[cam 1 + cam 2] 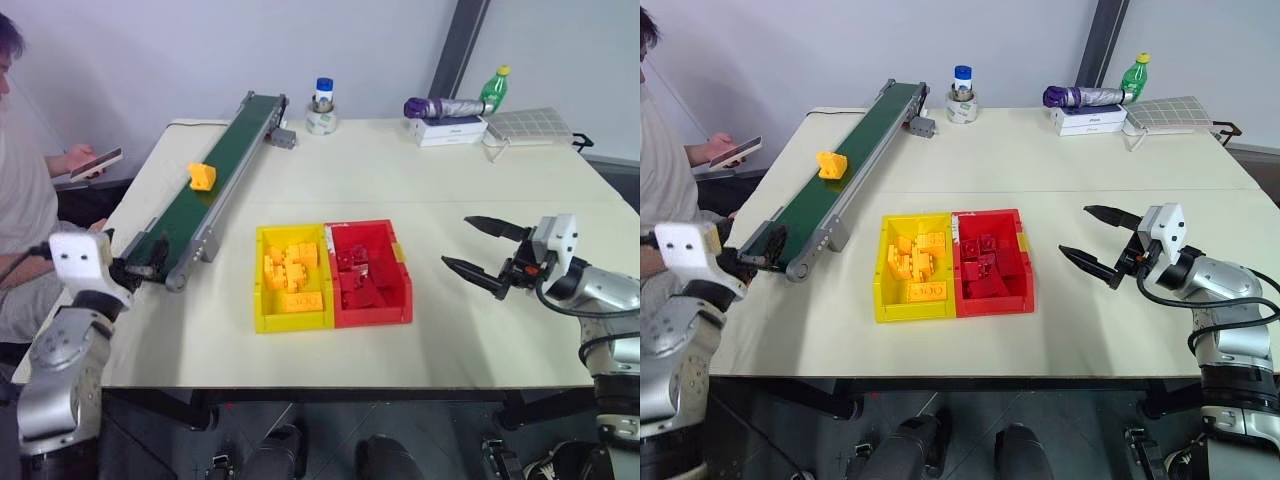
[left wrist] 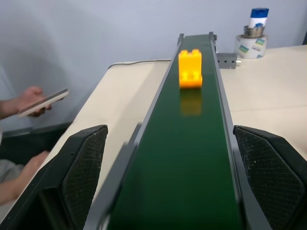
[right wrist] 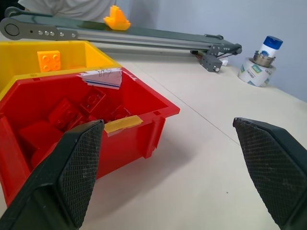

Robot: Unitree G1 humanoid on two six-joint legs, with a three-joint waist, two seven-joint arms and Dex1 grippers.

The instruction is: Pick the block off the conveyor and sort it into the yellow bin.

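Block: a yellow-orange studded brick [image 1: 202, 176] stands on the conveyor belt about midway along it, to the left of the bins and farther back; nothing touches it.
Conveyor: a dark-green belt in a grey frame [image 1: 215, 165] runs diagonally from the near left of the table to the far middle, its near roller end just in front of the left gripper.
Yellow bin: an open tray [image 1: 262, 280] at the table's middle, joined on its right side to the red bin [image 1: 404, 285]; yellow bricks [image 1: 290, 270] lie inside it, red bricks [image 1: 358, 280] inside its twin.
Left gripper: at the near left end of the conveyor [image 1: 145, 262], fingers spread wide and empty, well short of the block.
Right gripper: to the right of the red bin [image 1: 470, 247], above the table, pointing left toward the bins, fingers wide apart and empty.
Left wrist view adds: it looks straight down the belt, the two black fingers [image 2: 84, 165] flanking the frame on either side and the block [image 2: 190, 68] upright far ahead on the belt's centre line.
Right wrist view adds: a strip of tape [image 3: 123, 123] on the red bin's rim and a paper label [image 3: 101, 78] where the two bins meet.
Far edge of table: a tape roll with a blue-capped bottle [image 1: 322, 108], a green bottle [image 1: 493, 88], a purple folded umbrella [image 1: 445, 107] on a white box.
Person: seated at far left, a hand holding a phone [image 1: 95, 163].
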